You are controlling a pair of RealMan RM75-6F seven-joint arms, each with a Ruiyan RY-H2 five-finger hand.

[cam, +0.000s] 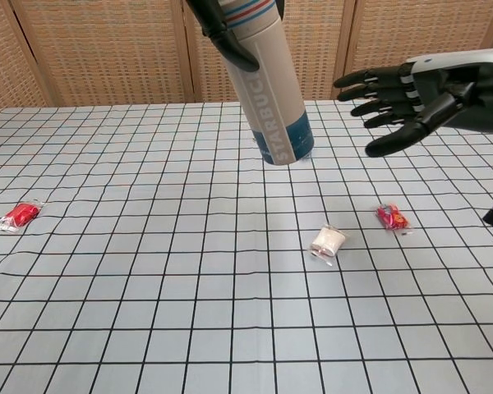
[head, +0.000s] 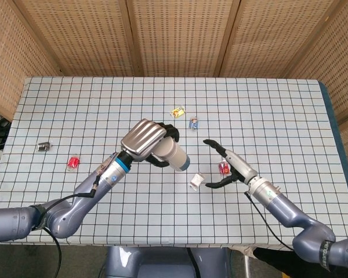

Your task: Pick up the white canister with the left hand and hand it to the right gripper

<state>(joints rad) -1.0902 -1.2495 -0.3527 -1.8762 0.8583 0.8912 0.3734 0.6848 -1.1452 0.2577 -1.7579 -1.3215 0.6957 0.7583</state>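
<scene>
My left hand [head: 145, 139] grips the top end of the white canister [head: 173, 155], lifted above the middle of the table. In the chest view the canister [cam: 273, 90] hangs tilted, blue band at its lower end, with my left hand [cam: 230, 25] around its upper part. My right hand [head: 225, 167] is open with spread fingers, just right of the canister and apart from it. The chest view shows my right hand [cam: 415, 94] with its palm turned toward the canister.
Small packets lie on the checked cloth: a white one [head: 196, 180], a red one [head: 224, 168] under my right hand, a blue one [head: 193, 123], a yellow one [head: 178, 112], a red one [head: 73, 163] at left, and a dark one [head: 44, 146] near the left edge.
</scene>
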